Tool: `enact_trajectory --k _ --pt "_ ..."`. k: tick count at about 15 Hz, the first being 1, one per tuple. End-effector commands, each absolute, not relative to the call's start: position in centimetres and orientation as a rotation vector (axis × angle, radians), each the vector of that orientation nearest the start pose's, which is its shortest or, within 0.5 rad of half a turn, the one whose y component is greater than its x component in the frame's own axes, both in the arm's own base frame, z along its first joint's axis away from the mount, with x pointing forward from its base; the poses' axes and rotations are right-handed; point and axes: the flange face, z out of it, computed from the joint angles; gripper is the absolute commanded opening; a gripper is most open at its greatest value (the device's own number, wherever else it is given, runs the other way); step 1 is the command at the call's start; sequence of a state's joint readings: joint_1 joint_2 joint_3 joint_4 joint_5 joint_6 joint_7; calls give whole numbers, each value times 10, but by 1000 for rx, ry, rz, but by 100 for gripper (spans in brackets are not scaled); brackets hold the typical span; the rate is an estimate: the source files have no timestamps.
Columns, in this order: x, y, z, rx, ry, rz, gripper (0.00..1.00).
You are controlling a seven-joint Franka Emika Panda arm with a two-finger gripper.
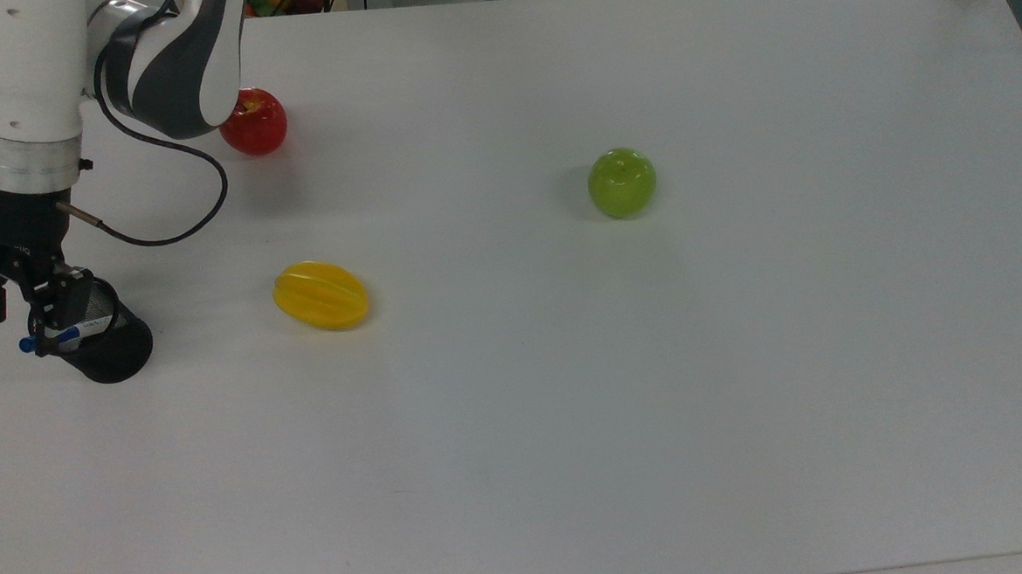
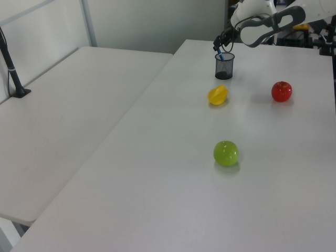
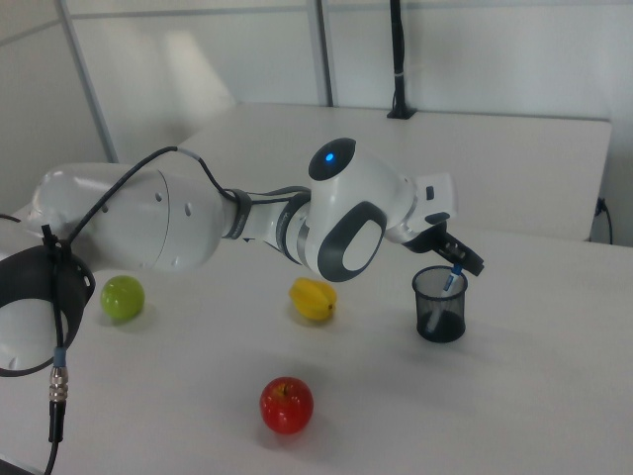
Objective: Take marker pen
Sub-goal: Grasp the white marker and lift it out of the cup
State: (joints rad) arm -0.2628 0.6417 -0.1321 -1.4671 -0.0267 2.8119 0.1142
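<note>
In the top view, the slim white-barrelled marker pen with a blue cap (image 1: 59,335) leans in a black wire-mesh pen cup (image 1: 103,339) at the top view's far left, its capped end poking over the rim toward the top view's left. Its long axis runs nearly left-right here, tilted slightly. The black two-finger gripper (image 1: 20,306) hangs just over the cup mouth with its fingers apart, one finger outside the rim on the top view's left, the other over the cup opening, so the blue cap lies between them. My judgement is that the coming move turns on closing the fingers on the pen's capped end across its long axis. A yellow ridged starfruit-shaped toy (image 1: 321,294), a glossy red apple (image 1: 252,121) and a glossy green apple (image 1: 621,181) lie on the white table (image 1: 657,402), well apart from the cup.

The left view places the cup (image 2: 224,66) at the far end, the gripper (image 2: 220,44) right above it.

The right view adds what the top view flattens: the pen (image 3: 453,279) stands steeply, cap uppermost, meeting the gripper (image 3: 457,261) above the rim.
</note>
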Motion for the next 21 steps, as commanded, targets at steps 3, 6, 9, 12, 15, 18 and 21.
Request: enact_trajectory --k 3,6,9,12,15,18,21 --pt "716 -275 392 -3038 681 -1162 28" --pt "716 -276 393 -3044 673 -1162 3" --pt "716 -276 393 -3044 673 -1162 0" --pt "715 -276 400 -3038 672 -1179 0" --pt "718 -274 421 -3015 673 -1232 0" --pt "716 -274 444 -2993 675 -1284 0" --pt "713 -267 472 -2968 665 -1341 0"
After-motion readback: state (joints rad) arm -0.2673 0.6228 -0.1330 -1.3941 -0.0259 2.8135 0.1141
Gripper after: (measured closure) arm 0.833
